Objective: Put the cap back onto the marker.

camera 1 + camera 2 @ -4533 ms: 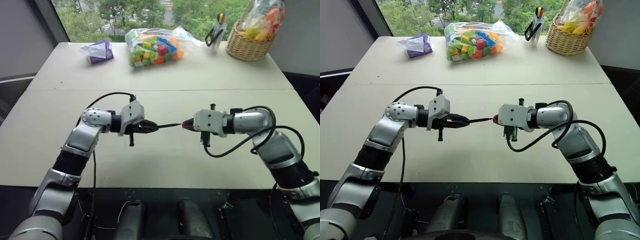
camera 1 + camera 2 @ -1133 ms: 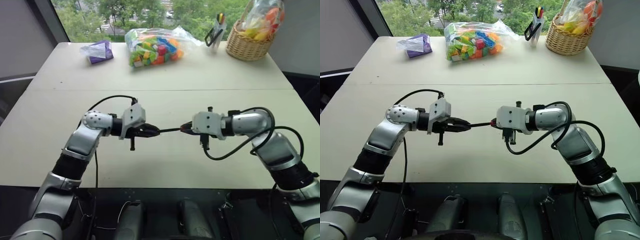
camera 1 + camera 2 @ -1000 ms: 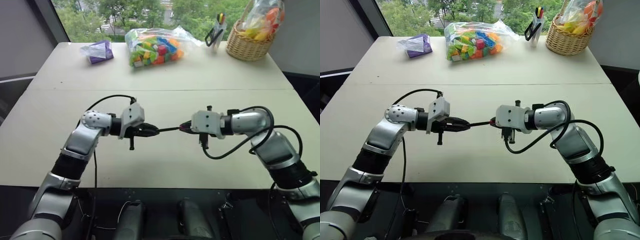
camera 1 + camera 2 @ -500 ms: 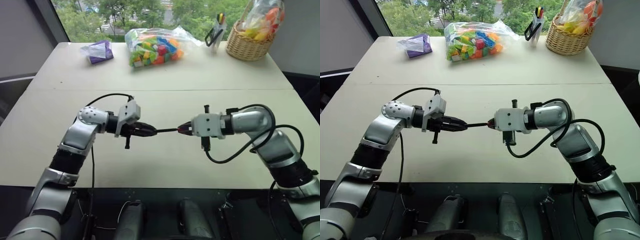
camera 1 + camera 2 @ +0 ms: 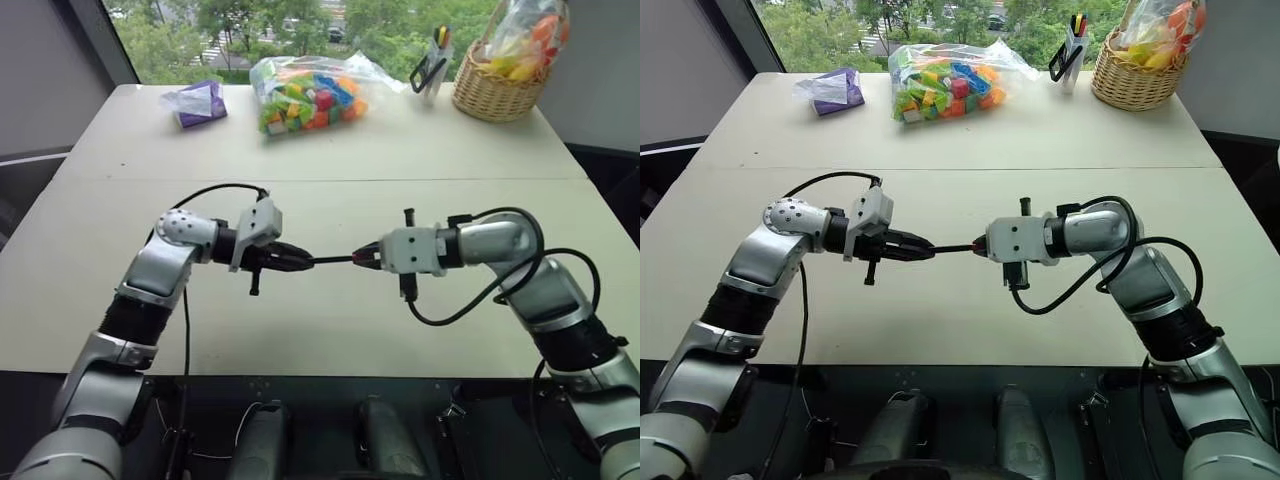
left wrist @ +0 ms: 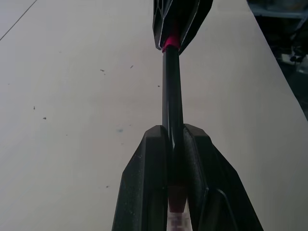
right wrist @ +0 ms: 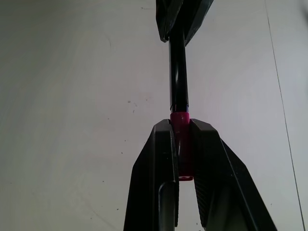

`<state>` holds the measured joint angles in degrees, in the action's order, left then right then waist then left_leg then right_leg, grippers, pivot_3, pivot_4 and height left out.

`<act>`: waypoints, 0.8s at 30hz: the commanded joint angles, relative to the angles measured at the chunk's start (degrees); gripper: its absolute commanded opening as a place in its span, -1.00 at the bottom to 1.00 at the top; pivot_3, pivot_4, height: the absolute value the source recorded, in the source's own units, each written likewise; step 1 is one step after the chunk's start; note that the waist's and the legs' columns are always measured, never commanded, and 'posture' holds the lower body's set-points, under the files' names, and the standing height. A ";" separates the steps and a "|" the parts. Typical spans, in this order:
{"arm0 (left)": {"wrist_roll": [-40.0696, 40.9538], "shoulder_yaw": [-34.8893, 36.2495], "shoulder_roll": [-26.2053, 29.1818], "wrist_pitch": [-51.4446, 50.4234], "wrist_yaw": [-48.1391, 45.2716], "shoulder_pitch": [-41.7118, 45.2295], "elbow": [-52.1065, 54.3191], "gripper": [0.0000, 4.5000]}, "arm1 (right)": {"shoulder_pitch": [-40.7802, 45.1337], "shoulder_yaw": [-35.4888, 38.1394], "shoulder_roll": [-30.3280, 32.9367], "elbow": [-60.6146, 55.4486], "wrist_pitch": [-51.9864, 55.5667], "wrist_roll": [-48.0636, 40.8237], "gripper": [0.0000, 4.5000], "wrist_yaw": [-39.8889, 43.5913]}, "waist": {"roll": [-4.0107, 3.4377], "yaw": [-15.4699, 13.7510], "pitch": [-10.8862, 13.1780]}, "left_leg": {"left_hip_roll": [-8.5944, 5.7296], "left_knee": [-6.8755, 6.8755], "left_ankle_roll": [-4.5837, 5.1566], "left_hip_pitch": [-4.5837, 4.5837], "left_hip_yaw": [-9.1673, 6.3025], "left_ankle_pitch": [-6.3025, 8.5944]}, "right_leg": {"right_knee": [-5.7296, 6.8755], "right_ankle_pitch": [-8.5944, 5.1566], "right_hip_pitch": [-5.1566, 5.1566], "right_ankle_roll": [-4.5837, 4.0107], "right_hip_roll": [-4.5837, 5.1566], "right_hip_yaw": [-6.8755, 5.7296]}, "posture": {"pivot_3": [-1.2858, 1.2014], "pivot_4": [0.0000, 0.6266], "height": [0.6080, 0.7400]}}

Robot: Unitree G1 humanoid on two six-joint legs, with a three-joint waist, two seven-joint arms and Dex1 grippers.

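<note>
Your grippers have drawn closer together above the table. Left gripper (image 5: 300, 262) clamps the marker (image 5: 335, 261), right gripper (image 5: 368, 258) clamps the cap (image 7: 181, 139), now seated on the tip. Push straight along the marker's line.

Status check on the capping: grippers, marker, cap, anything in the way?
Left gripper shut on the marker. Right gripper shut on the cap. Marker's end is in the cap's mouth, above the table. Nothing in the way.
</note>
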<state>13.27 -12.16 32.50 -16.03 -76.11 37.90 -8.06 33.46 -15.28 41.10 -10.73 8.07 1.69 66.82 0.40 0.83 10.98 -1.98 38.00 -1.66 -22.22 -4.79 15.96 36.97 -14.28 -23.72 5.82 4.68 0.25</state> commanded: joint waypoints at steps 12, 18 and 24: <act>-0.72 0.10 -0.64 3.61 1.74 0.19 1.69 -1.00 | 0.82 -0.86 -0.98 -5.39 4.42 -4.04 -0.97 2.62 | 0.00 0.00 0.00 | 0.00 0.00 0.00 0.00 0.00 0.00 | 0.00 0.00 0.00 0.00 0.00 0.00 | 0.03 -0.52 1.00; -0.31 0.43 -1.39 3.05 2.35 0.34 1.86 -1.00 | 1.79 -1.30 -2.73 -5.31 3.88 -2.62 -0.97 0.51 | 0.00 0.02 0.00 | 0.00 0.00 0.00 0.00 0.00 0.00 | 0.00 0.00 0.00 0.00 0.00 0.00 | 0.03 -0.52 1.00; -0.07 0.76 -1.38 2.53 2.62 0.13 2.18 -1.00 | 1.94 -1.71 -4.41 -5.52 3.00 -1.73 -0.97 -0.84 | 0.00 0.00 0.00 | 0.00 0.00 0.00 0.00 0.00 0.00 | 0.00 0.00 -0.01 0.00 0.00 0.00 | 0.03 -0.52 1.00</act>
<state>12.14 -12.00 32.41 -13.59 -75.14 37.41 -7.80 33.52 -15.30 39.11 -12.23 13.68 1.99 65.96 0.40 0.83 10.98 -1.98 38.00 -1.66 -22.22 -4.79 15.96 36.98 -14.28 -23.73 5.82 4.68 0.25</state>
